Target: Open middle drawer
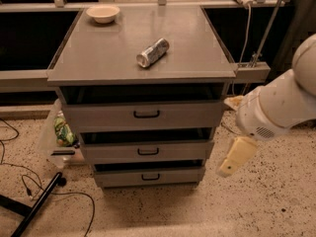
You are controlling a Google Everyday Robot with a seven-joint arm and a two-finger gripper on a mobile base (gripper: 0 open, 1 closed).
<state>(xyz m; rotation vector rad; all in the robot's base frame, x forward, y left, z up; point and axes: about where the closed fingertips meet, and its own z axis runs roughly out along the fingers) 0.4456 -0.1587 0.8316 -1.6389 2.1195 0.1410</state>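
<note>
The middle drawer (113,152) sits in the grey cabinet in front of me, between the wider top drawer (98,115) and the narrower bottom drawer (118,177). It has a small black handle (148,151) at the centre of its flat front and a dark gap above its upper edge. My pincer (236,158) hangs to the right of the cabinet, apart from it, at about the height of the middle and bottom fronts, pointing down and left over the floor. It is open.

On the grey bench (98,58) above the drawers, a crumpled silver can (152,52) lies on its side near the middle. A pale bowl (102,13) stands at the back left corner. The floor (256,206) is speckled stone. Left of the cabinet a clear bag (61,132) with something green inside leans against it. Black cables (19,186) and a black pole (37,206) lie on the floor further left. A white cord (245,28) hangs at the back right.
</note>
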